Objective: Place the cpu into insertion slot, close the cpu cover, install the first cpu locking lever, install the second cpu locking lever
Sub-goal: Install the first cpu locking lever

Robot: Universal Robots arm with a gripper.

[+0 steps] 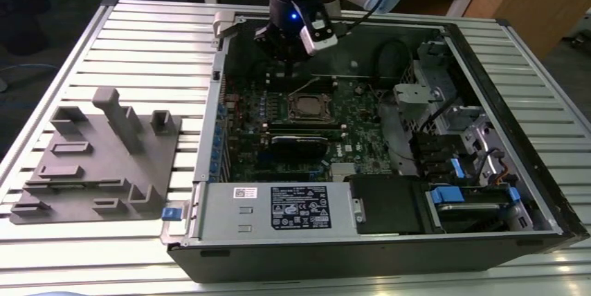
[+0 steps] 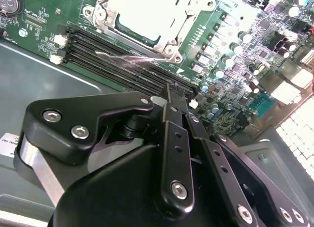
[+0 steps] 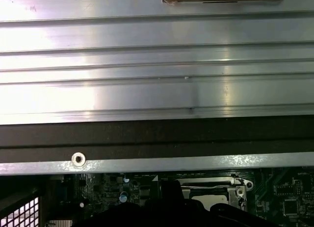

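With the cpu [image 2: 142,13] covered, the clenched hand [image 2: 172,90] hovers near a locking lever [image 2: 122,56], which apparently needs pressing down.

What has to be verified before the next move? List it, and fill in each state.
1. The cpu seated in the insertion slot: ok, its silver top lies flat inside.
2. The cpu cover down: ok, the frame lies flat around the chip.
3. One locking lever latched: not ok, it seems; the thin rod stands out over the memory slots.
4. Other lever: cannot tell.
5. The gripper empty: ok, shut on nothing, beside the socket.
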